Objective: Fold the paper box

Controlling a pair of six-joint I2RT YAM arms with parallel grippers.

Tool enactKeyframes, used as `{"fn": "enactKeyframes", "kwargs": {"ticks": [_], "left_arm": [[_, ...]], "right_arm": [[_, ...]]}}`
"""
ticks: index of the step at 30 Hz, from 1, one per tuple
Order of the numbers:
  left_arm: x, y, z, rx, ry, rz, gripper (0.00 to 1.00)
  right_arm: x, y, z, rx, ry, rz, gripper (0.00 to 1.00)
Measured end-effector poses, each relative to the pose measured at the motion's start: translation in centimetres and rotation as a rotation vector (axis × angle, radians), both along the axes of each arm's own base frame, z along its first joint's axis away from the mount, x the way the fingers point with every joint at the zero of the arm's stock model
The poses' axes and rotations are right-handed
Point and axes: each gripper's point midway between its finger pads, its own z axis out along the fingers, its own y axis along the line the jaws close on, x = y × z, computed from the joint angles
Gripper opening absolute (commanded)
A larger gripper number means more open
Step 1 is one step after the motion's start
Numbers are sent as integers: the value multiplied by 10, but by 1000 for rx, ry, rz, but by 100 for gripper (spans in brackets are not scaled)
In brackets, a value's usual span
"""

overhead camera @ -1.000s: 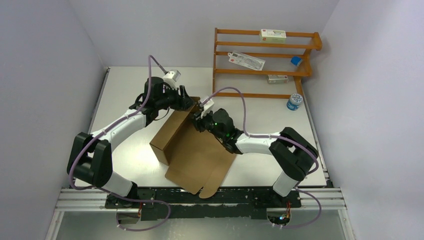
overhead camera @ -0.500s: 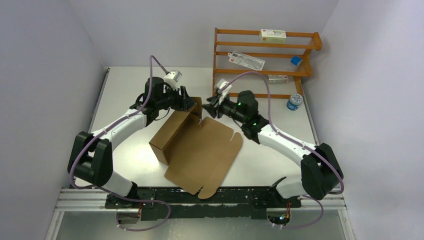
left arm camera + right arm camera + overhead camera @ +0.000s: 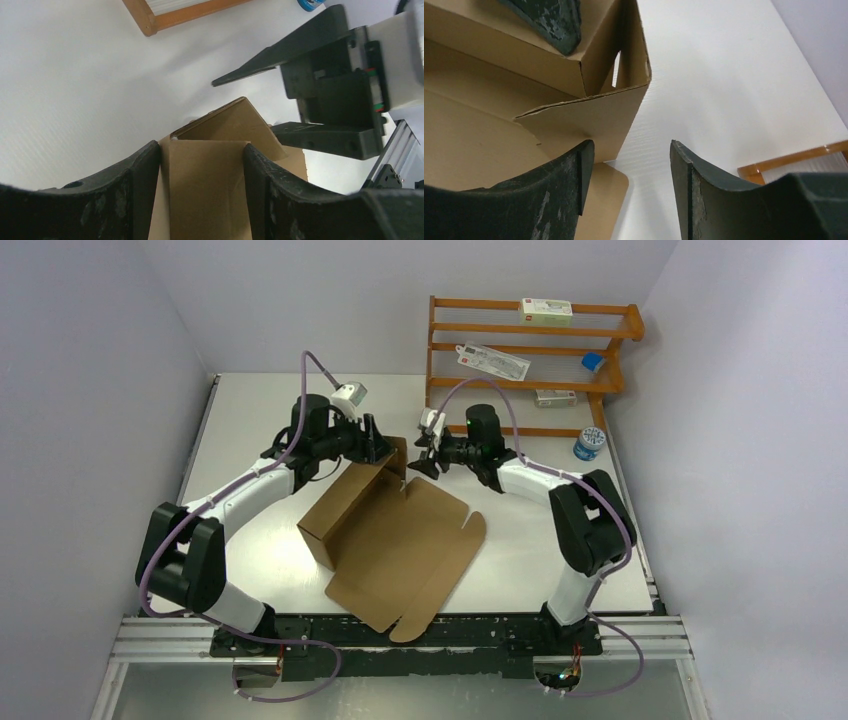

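The paper box point(image 3: 395, 540) is plain brown corrugated cardboard, half formed. One long side stands as a hollow wall, and the wide lid panel with rounded tabs lies flat mid-desk point(image 3: 250, 410). The left end effector point(image 3: 383, 448) is clamped on the wall's far end. The right end effector point(image 3: 420, 455), fingers apart and empty, has drawn back off the panel to just beside that corner.

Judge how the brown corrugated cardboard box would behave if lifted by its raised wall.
Likely light: the brown corrugated cardboard box is one thin sheet. Its flat open lid panel would probably hinge and sag at the creases. The folded wall in the left gripper looks fairly stiff.
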Motion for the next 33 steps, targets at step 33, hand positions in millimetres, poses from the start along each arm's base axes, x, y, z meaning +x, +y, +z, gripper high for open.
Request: {"fn": "enactKeyframes", "kwargs": {"ticks": [33], "left_arm": [[0, -13, -1, -21, 6, -40, 60]], "right_arm": [[-20, 46, -14, 38, -59, 156, 49]]}}
